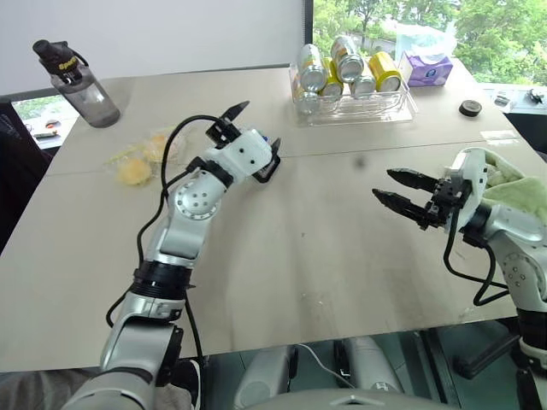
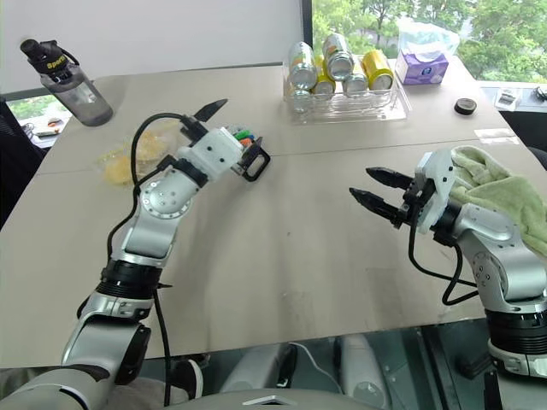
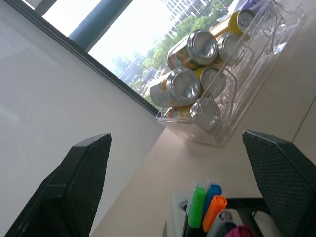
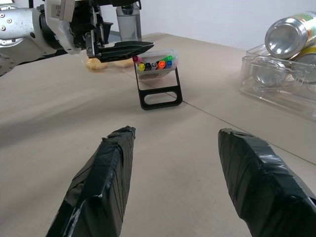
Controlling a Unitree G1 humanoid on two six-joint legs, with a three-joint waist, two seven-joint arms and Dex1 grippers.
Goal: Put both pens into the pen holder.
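Note:
The pen holder [image 4: 157, 65], a small clear box on a black frame [image 4: 160, 95], stands on the table with several coloured marker tips [image 3: 203, 207] poking out of it. A pink end [image 3: 242, 231] and a pale one beside it sit at the holder's mouth; whether these are the pens I cannot tell. My left gripper [image 1: 252, 130] hangs open just above the holder, one finger [image 4: 123, 48] over its top, holding nothing. My right gripper [image 1: 383, 184] hovers open and empty over the right side of the table, pointing toward the holder.
A clear tray of drink cans [image 1: 350, 107] stands at the far edge. A tissue box [image 1: 427, 68] and a small black disc [image 1: 469, 108] lie to its right. A dark water bottle [image 1: 81, 85] is at the far left, and a yellow bag [image 1: 137, 164] lies left of the holder.

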